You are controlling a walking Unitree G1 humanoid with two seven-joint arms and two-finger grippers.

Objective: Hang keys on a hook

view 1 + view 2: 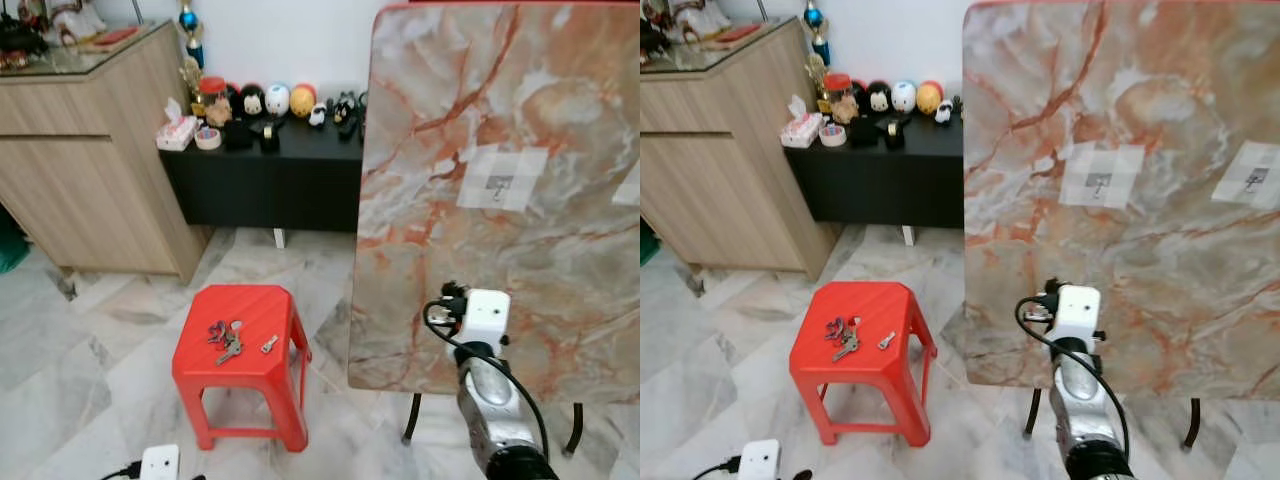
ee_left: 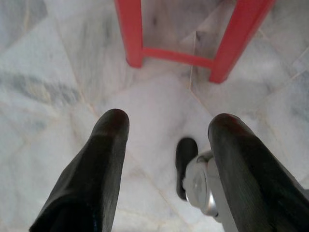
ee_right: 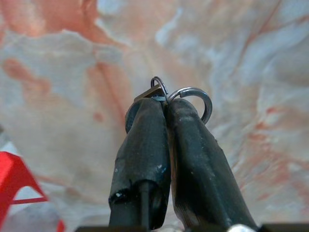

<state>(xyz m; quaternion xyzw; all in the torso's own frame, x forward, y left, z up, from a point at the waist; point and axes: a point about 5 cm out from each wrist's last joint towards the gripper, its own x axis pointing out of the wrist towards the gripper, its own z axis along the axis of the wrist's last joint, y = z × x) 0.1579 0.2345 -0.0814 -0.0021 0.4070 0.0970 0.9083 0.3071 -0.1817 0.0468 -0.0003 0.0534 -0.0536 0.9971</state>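
The right claw (image 3: 166,104) is pressed together on a key ring (image 3: 193,99), its two black fingers (image 3: 145,145) pinching the metal loops at their tips, raised before an upright slab of orange-veined marble (image 1: 500,120). In the head views the right arm rises from the bottom of the frame, its white wrist camera (image 1: 484,317) in front of the slab's lower part. A small hook (image 1: 497,186) sits on a pale square patch higher up the slab, well above the arm. The left claw (image 2: 164,159) hangs low over the marble floor (image 2: 43,58), fingers spread with nothing between them, near the legs of a red plastic stool (image 1: 240,345). A bunch of keys (image 1: 225,338) and a single small key (image 1: 269,344) lie on the stool's seat. Behind, a black desk (image 1: 270,170) carries a row of round figurines beside a wooden cabinet (image 1: 90,160).
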